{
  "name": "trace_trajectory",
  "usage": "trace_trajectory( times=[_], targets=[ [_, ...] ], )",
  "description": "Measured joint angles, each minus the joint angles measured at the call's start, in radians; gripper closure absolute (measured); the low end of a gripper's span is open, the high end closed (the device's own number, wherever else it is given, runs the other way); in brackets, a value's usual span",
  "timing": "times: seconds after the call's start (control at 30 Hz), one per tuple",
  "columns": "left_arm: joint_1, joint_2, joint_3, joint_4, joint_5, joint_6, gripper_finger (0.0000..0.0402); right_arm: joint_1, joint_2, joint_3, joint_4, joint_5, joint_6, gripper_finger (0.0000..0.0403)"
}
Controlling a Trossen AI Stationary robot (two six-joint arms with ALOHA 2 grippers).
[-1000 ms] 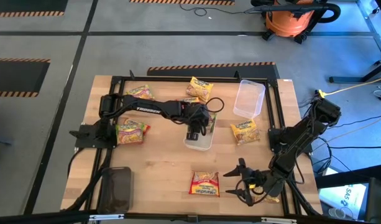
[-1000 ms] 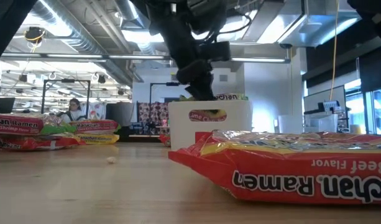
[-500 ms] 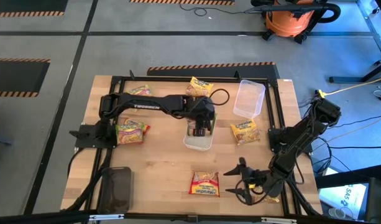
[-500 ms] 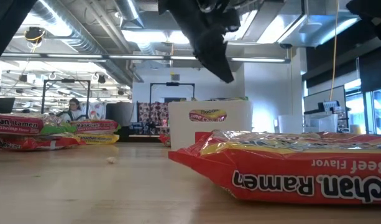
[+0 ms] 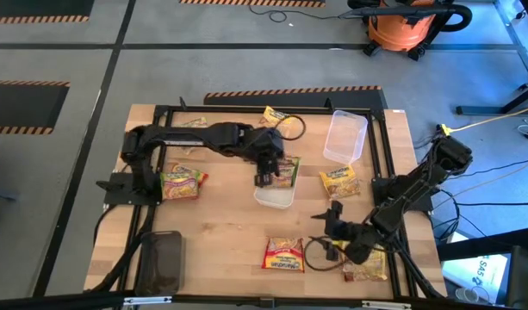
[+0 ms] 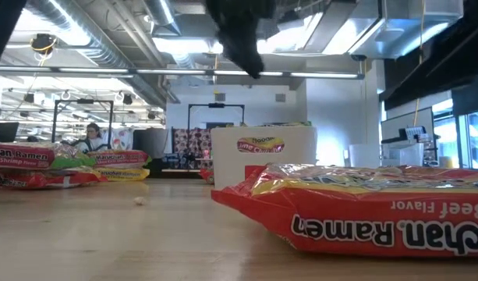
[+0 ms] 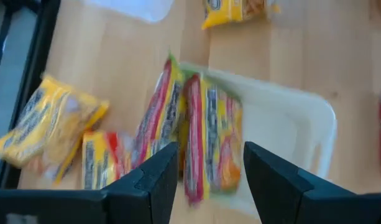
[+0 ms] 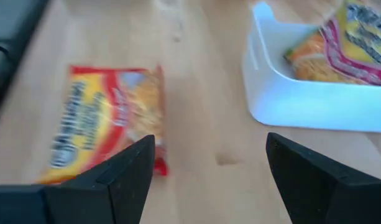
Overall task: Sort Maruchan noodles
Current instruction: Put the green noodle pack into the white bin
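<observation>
- The left gripper (image 5: 265, 175) hovers open and empty above the white tray (image 5: 274, 197) at mid-table. Packets stand on edge (image 7: 206, 140) inside the tray, leaning out over its rim — one could tip out, in my judgement, if an arm brushes them on its next pass.
- The right gripper (image 5: 330, 229) is open too, holding nothing, near the front right of the table. It faces the red packet (image 5: 283, 254) lying flat on the wood.
- That wrapper is thin, crinkly plastic with a slick sheen — likely to slide or buckle under a pinch instead of lifting cleanly.
- Other packets are scattered: a yellow and red one at the left (image 5: 183, 182), a yellow one right of the tray (image 5: 339, 181), another at the far edge (image 5: 276, 116), one under the right arm near the table's corner (image 5: 367, 265).
- A clear tray (image 5: 344, 135) sits far right and a dark tray (image 5: 162, 261) front left, both shallow with rounded corners; a packet dropped on a rim may bounce off.
- The table (image 5: 225, 232) is smooth pale wood.
</observation>
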Motion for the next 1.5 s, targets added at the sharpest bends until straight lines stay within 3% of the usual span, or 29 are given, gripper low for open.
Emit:
trace_trajectory(
  times=[0.33, 0.6, 0.8, 0.97, 1.23, 1.5],
  targets=[
    [0.006, -0.278, -0.326, 0.028, -0.099, -0.248, 0.0227, -0.072, -0.001, -0.044, -0.041, -0.036, -0.022, 0.0119],
    [0.12, -0.443, -0.575, 0.034, -0.105, -0.364, 0.0227, -0.096, -0.001, -0.068, -0.042, -0.04, -0.022, 0.0119],
    [0.176, -0.417, -0.626, 0.068, -0.12, -0.343, 0.0227, -0.163, -0.001, -0.068, -0.074, -0.063, -0.022, 0.0119],
    [0.257, -0.343, -0.627, 0.07, -0.221, -0.321, 0.0227, -0.219, -0.001, -0.068, -0.122, -0.063, -0.023, 0.0119],
    [0.411, -0.242, -0.627, -0.016, -0.264, -0.321, 0.0227, -0.276, -0.001, -0.114, -0.122, -0.063, -0.043, 0.0119],
    [0.457, -0.198, -0.63, -0.106, -0.322, -0.342, 0.0227, -0.287, -0.001, -0.16, -0.085, -0.063, -0.021, 0.0119]
  ],
)
